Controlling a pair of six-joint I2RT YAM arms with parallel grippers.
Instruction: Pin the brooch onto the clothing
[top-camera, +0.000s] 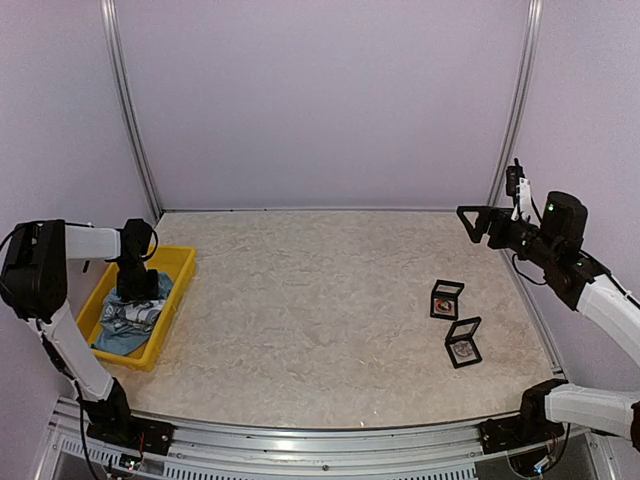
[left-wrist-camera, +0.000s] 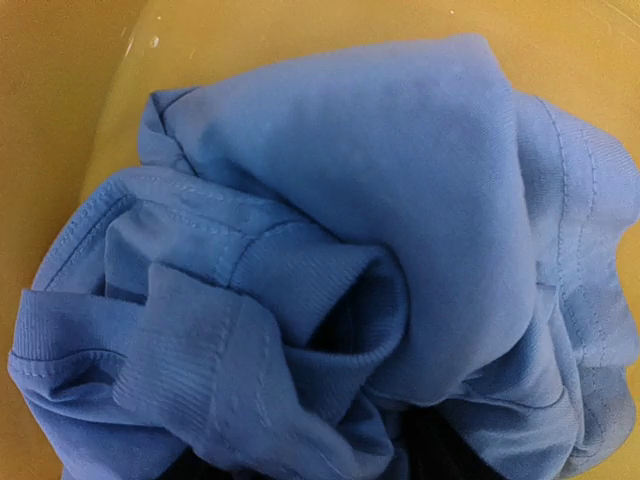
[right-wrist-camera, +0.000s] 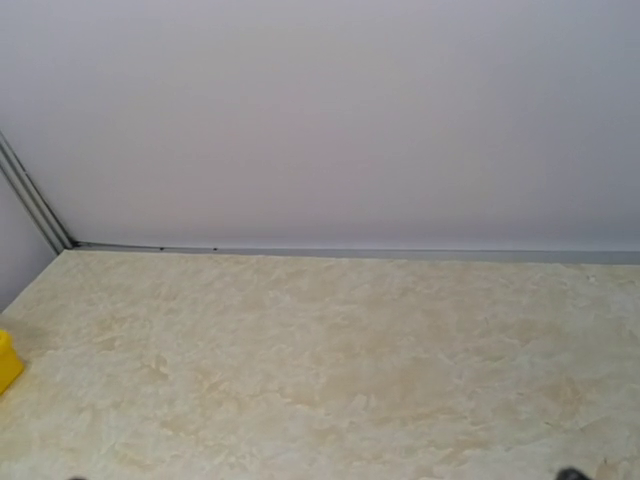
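A pale, marbled table (top-camera: 320, 300) fills the floor of a booth with plain lavender walls (top-camera: 320, 100) and thin metal rails (top-camera: 128, 110) in its far corners. The left pincer (top-camera: 137, 285) reaches down into a yellow bin (top-camera: 182, 262) at the table's left edge. The light blue T-shirt (top-camera: 120, 335) lies crumpled in that bin, directly beneath the pincer and spreading toward the bin's near end.

From above, the left pincer's fingers are lost against the cloth. Its own camera sees only blue folds, a ribbed hem and yellow bin wall, so I cannot tell whether it is apart or clamped.

The T-shirt is a heap, and no neck or hem direction can be read. Its length runs along the bin, far to near, with a scrap of white print on the pincer's near side.

The right pincer (top-camera: 470, 224) hangs high at the right, fingers spread apart, empty, pointing left. Below it and nearer lie two black cases (top-camera: 447, 299), well apart from it; what they contain is too small to make out.
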